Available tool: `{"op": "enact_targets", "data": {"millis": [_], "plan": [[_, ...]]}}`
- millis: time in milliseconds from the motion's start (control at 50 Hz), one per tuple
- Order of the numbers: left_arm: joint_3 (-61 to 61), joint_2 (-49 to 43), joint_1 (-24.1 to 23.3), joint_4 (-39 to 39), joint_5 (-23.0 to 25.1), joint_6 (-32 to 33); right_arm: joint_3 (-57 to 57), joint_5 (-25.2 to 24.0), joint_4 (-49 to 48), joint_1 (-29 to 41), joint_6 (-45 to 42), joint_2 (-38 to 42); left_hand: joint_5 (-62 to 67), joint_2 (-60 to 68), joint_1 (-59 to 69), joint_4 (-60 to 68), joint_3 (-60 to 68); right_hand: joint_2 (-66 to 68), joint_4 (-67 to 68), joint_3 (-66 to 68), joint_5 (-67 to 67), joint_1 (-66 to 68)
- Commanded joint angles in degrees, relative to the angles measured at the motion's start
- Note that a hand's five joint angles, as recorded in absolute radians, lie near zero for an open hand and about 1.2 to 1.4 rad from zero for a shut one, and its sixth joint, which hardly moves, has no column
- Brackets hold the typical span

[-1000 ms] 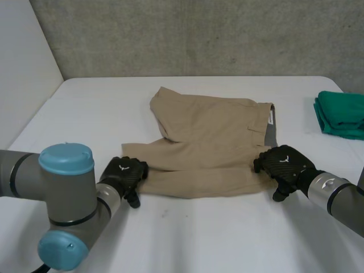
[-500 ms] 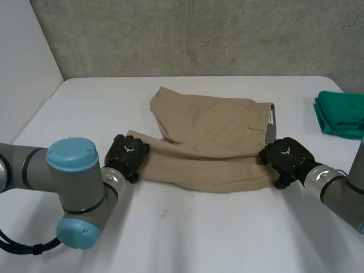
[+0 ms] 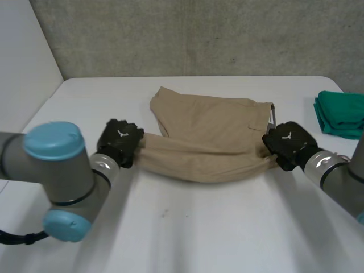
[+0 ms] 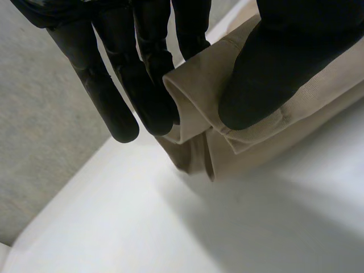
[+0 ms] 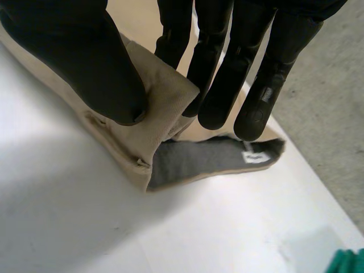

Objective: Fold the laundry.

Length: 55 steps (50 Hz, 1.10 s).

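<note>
At mid-desk, toward the far side: tan shorts (image 3: 210,128) lie flat on the white desk (image 3: 199,239). Their long axis runs side to side. The waistband points to the robot's right and the leg ends to its left.

- Left hand (image 3: 120,143) is at the leg end of the near edge. In the left wrist view, the thumb (image 4: 284,62) presses a fold of the hem (image 4: 196,85) against the straight fingers (image 4: 151,85). It is a firm pinch on the cloth.
- Right hand (image 3: 287,145) is at the near waistband corner. In the right wrist view, the thumb (image 5: 85,62) and fingers (image 5: 219,85) clamp a folded tan corner (image 5: 156,111).
- Just past the right fingertips, the grey inner lining (image 5: 210,156) lies turned up, and a white label (image 5: 254,157) is on it.
- The near edge is strung between the two hands and sags in the middle. The far part of the shorts rests on the desk.
- A folded green cloth (image 3: 341,114) sits at the desk's right edge, well apart from the shorts.
</note>
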Motion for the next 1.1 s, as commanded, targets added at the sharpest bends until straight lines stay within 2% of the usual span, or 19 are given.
{"op": "enact_targets", "data": {"millis": [20, 100, 140, 220, 320, 400, 440, 520, 640, 700, 740, 780, 880, 1040, 1080, 1100], "plan": [[-6.79, 17.07, -0.22, -13.72, 0.36, 0.96, 0.39, -0.56, 14.99, -0.70, -0.33, -14.23, 13.89, 11.74, 16.18, 11.44, 11.99, 12.85, 11.97, 12.34, 13.62, 24.46], [-9.60, 23.32, -0.13, -24.01, 0.44, 1.93, 0.74, -1.00, 25.62, -0.71, -2.69, -19.69, 13.89, 11.74, 16.18, 11.44, 11.99, 12.85, 11.97, 12.34, 13.62, 24.46], [-11.88, 25.51, -0.39, -29.79, 0.62, 3.24, 1.35, -1.00, 32.04, -0.79, -7.17, -21.45, 13.89, 11.74, 16.18, 11.44, 11.99, 12.85, 11.97, 12.34, 13.62, 24.46], [-15.05, 26.93, -1.62, -35.36, 1.76, 5.44, 3.64, -0.21, 40.83, -1.32, -16.13, -22.51, 13.89, 11.74, 16.18, 11.44, 11.99, 12.85, 11.97, 12.34, 13.62, 24.46], [-15.41, 25.88, -3.20, -31.42, 2.29, 5.36, 5.92, -0.74, 40.86, -1.06, -17.04, -22.51, 13.89, 11.74, 16.18, 11.44, 11.99, 12.85, 11.97, 12.34, 13.62, 24.46], [-14.62, 21.49, -3.47, -24.04, 2.03, 5.62, 7.86, -0.91, 34.89, -0.79, -13.08, -20.40, 13.89, 11.74, 16.18, 11.44, 11.99, 12.85, 11.97, 12.34, 13.62, 24.46], [-13.22, 18.08, -2.94, -19.92, 1.33, 5.97, 8.12, -0.74, 31.47, -0.62, -11.06, -16.91, 13.89, 11.74, 16.18, 11.44, 11.99, 12.85, 11.97, 12.34, 13.62, 24.46], [-10.15, 12.10, -1.45, -16.48, 0.62, 5.80, 7.42, -0.56, 27.94, -0.79, -8.95, -12.59, 13.89, 11.74, 16.18, 11.44, 11.99, 12.85, 11.97, 12.34, 13.62, 24.46], [-7.76, 8.65, 0.14, -16.29, -0.08, 5.71, 6.02, -0.39, 27.40, -0.71, -5.96, -10.82, 13.89, 11.74, 16.18, 11.44, 11.99, 12.85, 11.97, 12.34, 13.62, 24.46], [-7.94, 8.56, -0.04, -16.29, 0.00, 5.36, 4.96, -0.03, 28.10, -0.71, -4.46, -9.76, 13.89, 11.74, 16.18, 11.44, 11.99, -12.92, -13.81, -13.44, -12.16, -1.32], [-8.11, 8.56, -0.13, -16.29, 0.09, 5.36, 4.78, -0.03, 28.98, -0.79, -4.20, -9.76, 13.89, 11.74, 16.18, 11.44, 11.99, -18.01, -18.90, -18.53, -17.25, -6.41], [-8.20, 8.82, -0.30, -16.29, 0.09, 5.36, 4.61, -0.12, 30.56, -0.88, -4.46, -9.76, 13.89, 11.74, 16.18, 11.44, 11.99, -29.58, -30.46, -30.09, -28.81, -17.97], [-8.03, 8.91, -0.04, -16.21, 0.09, 5.36, 4.52, -0.82, 33.99, -0.97, -5.08, -9.76, 13.89, 11.74, 16.18, 11.44, 11.99, -34.35, -35.23, -34.86, -33.58, -22.74], [-7.76, 8.56, 0.22, -16.20, 0.18, 5.36, 5.75, -1.09, 34.43, -0.97, -4.99, -10.29, 13.89, 11.74, 16.18, 11.44, 11.99, -30.34, -31.22, -30.85, -29.57, -18.73], [-7.94, 8.56, 0.22, -16.20, 0.27, 5.27, 6.19, -1.18, 34.08, -0.88, -4.64, -10.20, 13.89, 11.74, 16.18, 11.44, 11.99, -20.62, -21.50, -21.13, -19.85, -9.02], [-8.11, 8.56, 0.05, -16.21, 0.27, 5.27, 6.54, -1.35, 33.47, -0.79, -4.46, -10.20, 7.08, 4.94, 9.37, 4.63, 5.19, -3.58, -4.46, -4.09, -2.81, 8.03]]}}
